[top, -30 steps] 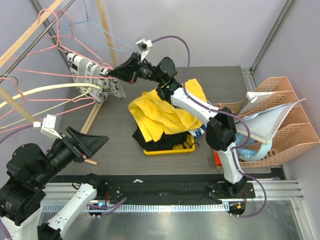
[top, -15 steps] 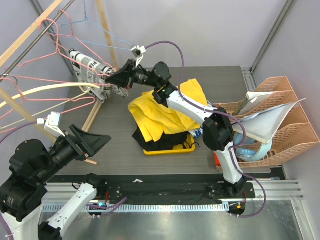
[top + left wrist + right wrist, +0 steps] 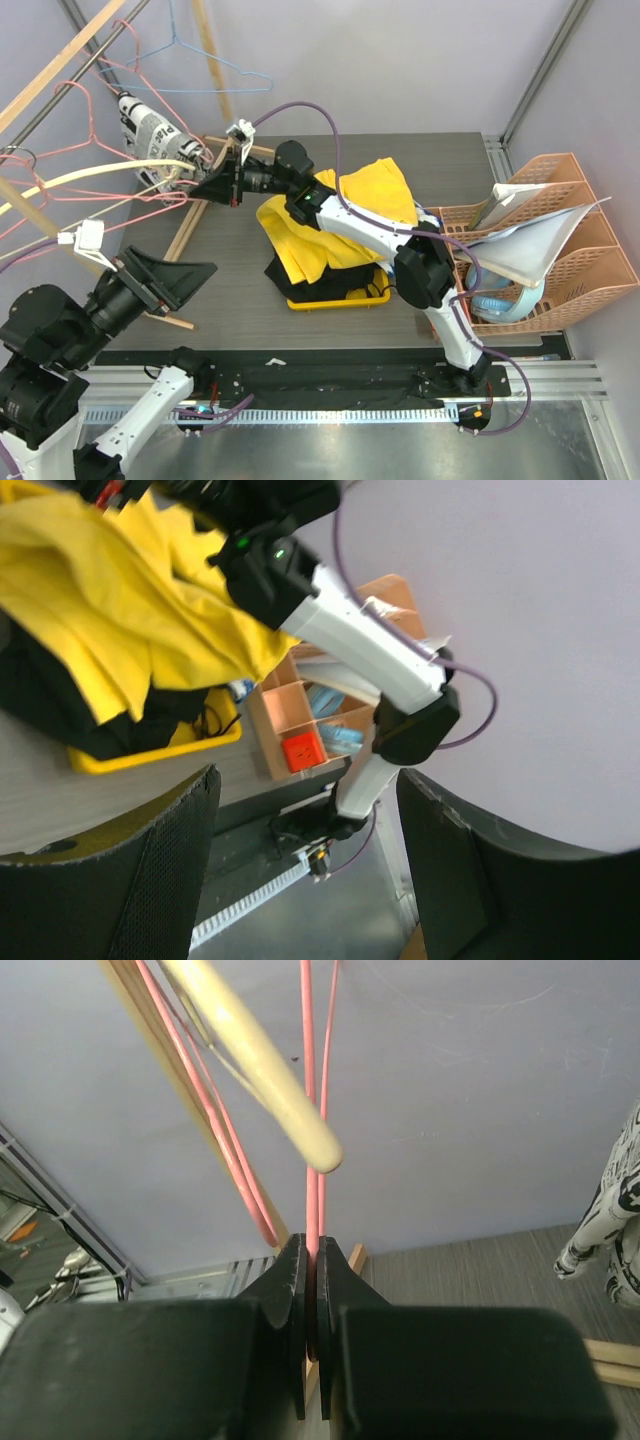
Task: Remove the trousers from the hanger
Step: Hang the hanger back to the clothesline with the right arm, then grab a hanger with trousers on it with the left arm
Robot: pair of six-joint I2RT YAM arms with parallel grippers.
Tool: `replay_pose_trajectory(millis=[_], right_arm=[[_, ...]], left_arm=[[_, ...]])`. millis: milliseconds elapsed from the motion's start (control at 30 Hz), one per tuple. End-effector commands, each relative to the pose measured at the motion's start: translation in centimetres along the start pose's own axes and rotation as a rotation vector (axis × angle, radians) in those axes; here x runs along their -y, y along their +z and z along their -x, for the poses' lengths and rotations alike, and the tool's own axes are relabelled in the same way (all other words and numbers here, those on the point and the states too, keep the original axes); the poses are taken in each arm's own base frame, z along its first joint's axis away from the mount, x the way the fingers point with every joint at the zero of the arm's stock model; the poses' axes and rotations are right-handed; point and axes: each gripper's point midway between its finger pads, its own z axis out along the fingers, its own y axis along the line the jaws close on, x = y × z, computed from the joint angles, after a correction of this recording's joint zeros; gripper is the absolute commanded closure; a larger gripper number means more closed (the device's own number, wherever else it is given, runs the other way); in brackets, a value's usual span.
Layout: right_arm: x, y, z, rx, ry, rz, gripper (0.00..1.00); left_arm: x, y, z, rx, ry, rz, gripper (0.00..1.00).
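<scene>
Stage: early; the trousers are not yet off the hanger, and no part of them lies on the surface (image 3: 230,290).
Left hand (image 3: 188,285): far left of the yellow pile (image 3: 340,225), toward the near edge; fingers spread wide, holding nothing, well apart from the trousers.
Rack (image 3: 60,65): a metal rail up and far left of the pile, carrying several wire hangers and a cream one (image 3: 260,1070).
Trousers (image 3: 152,132): up and left of the pile, hung off the surface among the rack's hangers, close under the rail.
Hanger (image 3: 309,1110): a thin pink wire, one of several; judged to be the one that carries the trousers, though the overhead view does not settle this.
Right hand (image 3: 312,1260): just left of the pile, between it and the trousers; fingers pressed together, pinching the pink wire.
Done: the hanger is secured on one side.
Left to do: take hold of the cloth, probably with the free left hand, draw it off the bar, and set it down.
Look of trousers: white cloth densely printed in black, like newsprint; draped and bunched into a narrow, tilted bundle with a loose end hanging lower. Soft and light by appearance, so likely to slide off the wire with a steady pull.
</scene>
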Motion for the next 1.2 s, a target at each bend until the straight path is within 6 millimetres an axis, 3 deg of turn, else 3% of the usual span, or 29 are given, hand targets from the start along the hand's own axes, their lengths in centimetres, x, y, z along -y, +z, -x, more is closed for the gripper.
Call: replay_pose_trajectory(millis=[0,133,200,233,267,300,333,433,467,533,567,600,667,733,867,967,1133,1167], right_arm=[[-3.7,-0.8,2.2,-0.022,-0.088,0.035,0.99],[-5.7,-1.4,0.5,-0.080,-0.093,0.046,0.99],[-7.2,-1.6,0.2,-0.110,-0.124,0.039,0.99],[-7.5,-1.8,-0.5,-0.127,-0.116,0.030,0.99],[-7.7,-1.9,-0.7,-0.137,-0.107,0.028,0.99],[-8.1,-2.0,-0.7,-0.138,-0.099,0.028,0.99],[-8.4,-2.2,-0.4,-0.136,-0.096,0.024,0.99],[-8.8,-2.6,0.2,-0.135,-0.060,0.002,0.88],[-8.3,-2.7,0.6,-0.123,-0.055,-0.042,0.74],[-7.5,-3.3,0.2,-0.141,-0.023,-0.110,0.59],[-6.7,-4.1,1.1,-0.131,-0.016,-0.177,0.50],[-6.0,-4.7,0.7,-0.137,0.004,-0.216,0.47],[-4.8,-6.5,2.2,-0.105,0.043,-0.299,0.40],[-3.4,-8.3,3.0,-0.095,0.064,-0.368,0.38],[-1.2,-11.7,5.7,-0.069,0.023,-0.471,0.30],[1.2,-13.0,7.3,-0.055,-0.022,-0.516,0.26],[6.4,-10.7,7.4,-0.056,-0.097,-0.521,0.27],[6.7,-9.8,8.8,-0.026,-0.121,-0.504,0.27]], left_arm=[[5.4,1.1,6.0,0.212,0.076,-0.177,0.30],[5.7,4.1,10.6,0.316,0.152,-0.084,0.33],[5.6,5.8,14.1,0.423,0.165,-0.007,0.33],[7.0,5.7,16.0,0.490,0.219,-0.039,0.33],[7.4,6.4,16.9,0.518,0.235,-0.038,0.33],[7.1,8.6,17.8,0.519,0.262,-0.016,0.34],[7.8,8.6,19.1,0.556,0.279,-0.013,0.35],[5.5,11.7,21.1,0.592,0.277,0.121,0.38],[5.2,12.2,21.6,0.616,0.275,0.136,0.38],[3.5,13.7,22.2,0.642,0.271,0.196,0.39],[3.7,13.9,23.0,0.680,0.279,0.192,0.39],[3.3,14.3,23.3,0.695,0.280,0.209,0.39],[1.9,15.3,24.2,0.735,0.266,0.278,0.39],[2.2,15.6,25.2,0.765,0.301,0.290,0.39],[-0.8,17.1,26.4,0.816,0.301,0.448,0.39],[-2.7,16.0,27.5,0.893,0.274,0.572,0.39],[-2.9,16.9,27.6,0.901,0.256,0.578,0.39],[-3.1,16.9,27.6,0.908,0.240,0.578,0.38]])
